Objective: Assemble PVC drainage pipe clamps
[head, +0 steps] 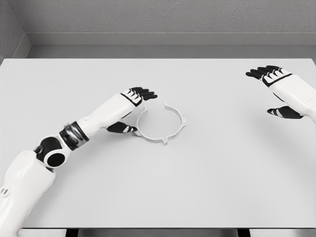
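Left hand (134, 101): reaching in from the lower left on a white arm, palm turned down, black fingers (146, 93) lying extended and relaxed, thumb (122, 128) hanging lower and apart; holding nothing. It is hovering or resting just beside the left edge of the clamp ring; whether the thumb tip is touching the ring cannot be told.

Clamp ring (161, 125): one thin white hoop, lying flat on the table a little left of centre. It is showing a gap at its upper part, with a small upturned end standing on the gap's right side, and short tabs sticking outward at the right side and at the lower edge. Nothing is sitting inside the hoop; bare tabletop is showing through it.

Right hand (277, 86): coming in from the right edge on a white forearm, well apart from the ring, over the far right part of the table. Its black fingers (260, 72) are stretching out toward the left, thumb (282, 112) spreading below them; loosely spread and grasping nothing.

Table (222, 177): pale grey, flat, filling most of the view, its near edge running along the bottom of the picture.

Wall (163, 17): grey and textured, standing behind the table's far edge, with a lighter band along its base.
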Robot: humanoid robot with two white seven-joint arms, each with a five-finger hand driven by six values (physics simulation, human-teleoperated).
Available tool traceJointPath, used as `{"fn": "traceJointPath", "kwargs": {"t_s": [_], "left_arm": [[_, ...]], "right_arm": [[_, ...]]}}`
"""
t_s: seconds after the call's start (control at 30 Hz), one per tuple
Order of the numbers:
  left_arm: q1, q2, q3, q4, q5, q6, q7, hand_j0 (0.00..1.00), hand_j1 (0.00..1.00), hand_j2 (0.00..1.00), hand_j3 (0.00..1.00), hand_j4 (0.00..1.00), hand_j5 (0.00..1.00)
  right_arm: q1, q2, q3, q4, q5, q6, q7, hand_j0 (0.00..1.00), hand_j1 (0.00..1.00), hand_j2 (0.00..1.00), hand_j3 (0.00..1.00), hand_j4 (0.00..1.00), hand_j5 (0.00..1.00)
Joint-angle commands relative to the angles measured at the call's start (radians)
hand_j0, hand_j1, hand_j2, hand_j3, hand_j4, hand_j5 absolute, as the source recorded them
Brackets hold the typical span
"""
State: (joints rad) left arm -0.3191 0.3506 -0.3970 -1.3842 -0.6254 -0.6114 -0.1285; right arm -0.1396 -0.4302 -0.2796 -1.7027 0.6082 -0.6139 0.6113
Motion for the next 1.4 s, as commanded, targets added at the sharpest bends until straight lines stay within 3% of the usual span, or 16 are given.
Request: {"fn": "traceJointPath", "kwargs": {"t_s": [0.0,1.37], "left_arm": [[0.000,0.002,0.004,-0.003,0.009,0.001,0.000,1.00,1.00,1.00,1.00,1.00,1.00],[0.014,-0.018,-0.023,0.025,-0.014,0.001,0.000,1.00,1.00,1.00,1.00,1.00,1.00]], "right_arm": [[0.000,-0.001,0.000,-0.001,-0.007,0.003,0.000,1.00,1.00,1.00,1.00,1.00,1.00],[0.002,0.001,0.003,-0.011,-0.008,0.003,0.000,1.00,1.00,1.00,1.00,1.00,1.00]]}}
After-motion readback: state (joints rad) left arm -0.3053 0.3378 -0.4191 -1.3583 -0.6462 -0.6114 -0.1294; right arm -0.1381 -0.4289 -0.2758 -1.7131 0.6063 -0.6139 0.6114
